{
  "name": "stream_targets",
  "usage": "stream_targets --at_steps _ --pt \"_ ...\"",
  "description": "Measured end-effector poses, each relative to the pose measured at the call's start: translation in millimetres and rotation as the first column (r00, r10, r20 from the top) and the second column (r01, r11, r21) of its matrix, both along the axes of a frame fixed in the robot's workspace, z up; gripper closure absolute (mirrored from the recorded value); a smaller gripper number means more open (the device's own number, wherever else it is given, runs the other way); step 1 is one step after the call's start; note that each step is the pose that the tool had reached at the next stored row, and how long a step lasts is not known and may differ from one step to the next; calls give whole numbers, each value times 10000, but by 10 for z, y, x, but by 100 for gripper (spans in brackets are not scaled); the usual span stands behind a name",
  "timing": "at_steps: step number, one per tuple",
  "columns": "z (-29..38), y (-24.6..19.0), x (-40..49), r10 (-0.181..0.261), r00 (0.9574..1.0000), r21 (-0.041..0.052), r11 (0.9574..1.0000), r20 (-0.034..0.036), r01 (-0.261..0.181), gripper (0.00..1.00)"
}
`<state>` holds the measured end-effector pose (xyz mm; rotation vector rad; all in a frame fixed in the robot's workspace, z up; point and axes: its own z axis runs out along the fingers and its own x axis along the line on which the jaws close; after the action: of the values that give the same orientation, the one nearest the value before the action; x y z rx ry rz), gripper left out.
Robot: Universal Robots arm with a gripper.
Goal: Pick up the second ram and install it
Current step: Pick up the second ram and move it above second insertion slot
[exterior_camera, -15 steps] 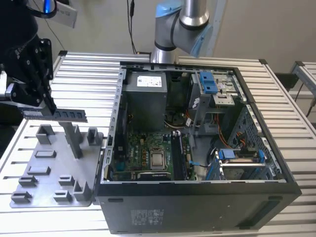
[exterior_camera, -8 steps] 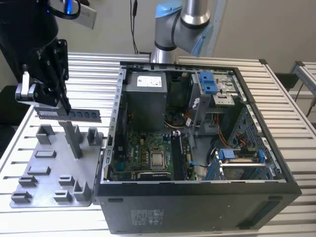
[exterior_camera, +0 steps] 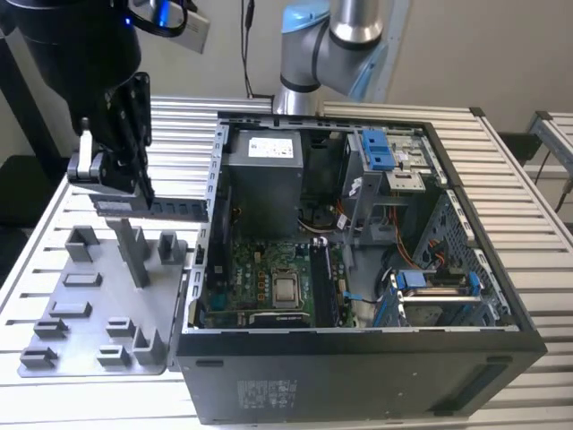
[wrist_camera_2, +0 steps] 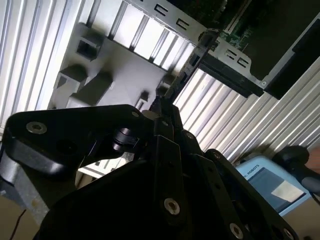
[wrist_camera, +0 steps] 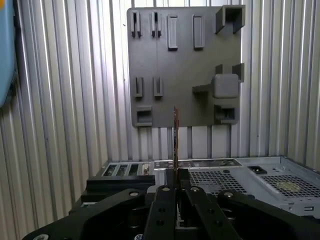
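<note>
**Second ram point(exterior_camera: 175, 208) held above the fixture plate point(exterior_camera: 89, 309)**

At the exterior view's left, the grey fixture plate is seen lying on the slatted table point(exterior_camera: 537, 260). Above it, the gripper point(exterior_camera: 125, 188) is closed on the second ram. The ram is held level and clear of the plate. Its free end is pointed toward the open computer case point(exterior_camera: 358, 376) at the exterior view's right and is near the case wall. In the first wrist view, the ram point(wrist_camera: 175, 132) is seen edge-on, clamped between the fingers point(wrist_camera: 164, 200).

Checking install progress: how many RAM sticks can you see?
1: the second ram, clamped in the pincer above the grey fixture plate. Another may already sit in the motherboard slots; cannot tell.
</note>
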<state>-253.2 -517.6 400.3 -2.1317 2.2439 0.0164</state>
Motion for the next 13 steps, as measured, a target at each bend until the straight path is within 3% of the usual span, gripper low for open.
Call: stream_targets --at_steps 13 --pt "0 0 513 1 10000 1 10000 -22 -1 86"
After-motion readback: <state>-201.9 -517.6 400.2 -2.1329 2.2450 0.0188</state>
